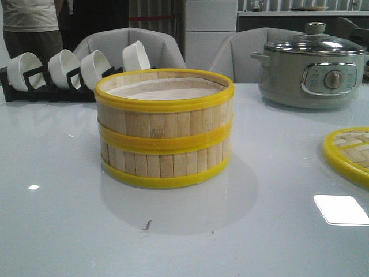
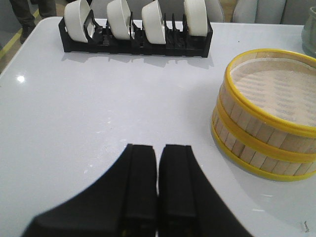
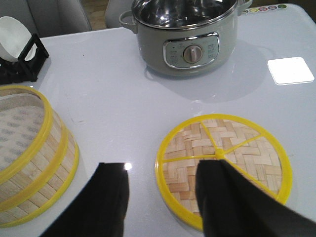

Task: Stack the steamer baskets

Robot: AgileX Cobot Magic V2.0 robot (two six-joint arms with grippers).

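Two bamboo steamer baskets stand one on the other at the table's middle: the upper basket (image 1: 164, 92) shows its pale liner, the lower basket (image 1: 166, 161) rests on the table. The stack also shows in the left wrist view (image 2: 269, 113) and at the edge of the right wrist view (image 3: 29, 158). My left gripper (image 2: 157, 158) is shut and empty, hovering over bare table beside the stack. My right gripper (image 3: 163, 173) is open and empty, one finger (image 3: 222, 192) over the woven lid. Neither gripper appears in the front view.
A flat woven lid (image 3: 223, 165) with a yellow rim lies right of the stack, partly seen in the front view (image 1: 349, 153). A grey-green electric pot (image 1: 311, 69) stands at the back right. A black rack of white bowls (image 1: 63, 72) sits at the back left.
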